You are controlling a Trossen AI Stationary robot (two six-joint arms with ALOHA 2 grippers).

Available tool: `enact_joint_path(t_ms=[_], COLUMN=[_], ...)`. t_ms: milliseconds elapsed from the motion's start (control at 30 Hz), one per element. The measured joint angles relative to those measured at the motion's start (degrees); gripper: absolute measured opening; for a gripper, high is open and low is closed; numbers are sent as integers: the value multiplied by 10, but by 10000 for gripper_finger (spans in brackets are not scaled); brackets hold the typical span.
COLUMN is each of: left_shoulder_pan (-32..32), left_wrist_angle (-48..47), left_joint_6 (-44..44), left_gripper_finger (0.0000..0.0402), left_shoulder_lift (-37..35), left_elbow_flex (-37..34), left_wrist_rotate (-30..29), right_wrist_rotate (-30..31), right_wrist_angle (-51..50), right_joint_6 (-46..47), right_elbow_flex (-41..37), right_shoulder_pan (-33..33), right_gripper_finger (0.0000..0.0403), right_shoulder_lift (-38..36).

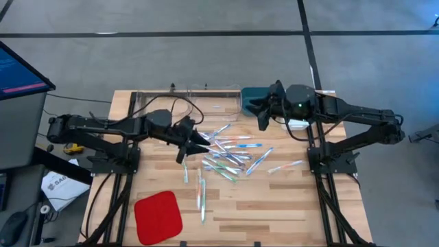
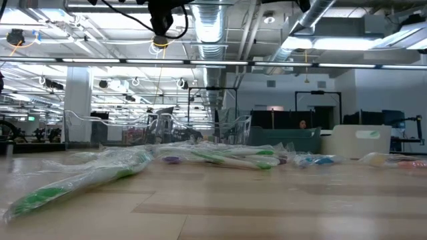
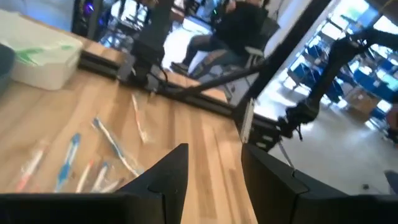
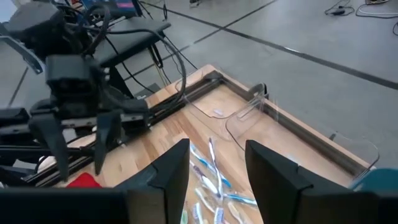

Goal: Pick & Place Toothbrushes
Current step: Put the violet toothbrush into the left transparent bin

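with the toothbrushes (image 1: 230, 152) scattered loose mid-table, the left gripper (image 1: 194, 143), poised open and empty at the pile's edge, is best lowered squarely over one separated brush, while the right gripper (image 1: 263, 114), open and empty too, is kept by the teal bin (image 1: 185, 103).

Two dark arms reach in over the counter (image 1: 274, 206), one from each side, each ending in one pincer: the left pincer (image 1: 191, 145) and the right pincer (image 1: 263, 113). Each pincer has two fingers, standing apart with nothing between them

The toothbrushes (image 1: 230, 154) lie loose in one scattered heap mid-counter; about twenty, though they overlap too much for an exact count. Roughly three lie apart from the heap toward the near edge, and one off toward the right arm's base

One flat red pad (image 1: 158, 216). Two clear bins (image 1: 185, 101) side by side at the far edge, one teal bin (image 1: 250, 99) beside them, and one white box (image 3: 40, 59)
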Motion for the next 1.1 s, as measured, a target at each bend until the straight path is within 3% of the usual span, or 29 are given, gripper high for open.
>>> enact_joint_path(t_ms=[300, 600, 700, 900, 1100], left_shoulder_pan=[-5, -25, -42, -84, -90], left_wrist_angle=[-83, -84, -79, -57, 10], left_joint_6=[65, 91, 148, 281, 338], left_gripper_finger=[144, 144, 144, 144, 144], left_shoulder_lift=[24, 168, 209, 272, 293], left_elbow_flex=[0, 0, 0, 0, 1], left_wrist_rotate=[-59, -37, -56, -157, -177], right_wrist_rotate=[0, 1, 1, 1, 1], right_wrist_angle=[28, 29, 28, 26, 21], right_joint_6=[0, 0, 0, 0, 0], right_elbow_flex=[0, 0, 0, 0, 0], right_shoulder_pan=[0, 0, 0, 0, 0], right_gripper_finger=[146, 146, 144, 143, 146], right_shoulder_lift=[0, 0, 0, 2, 9])
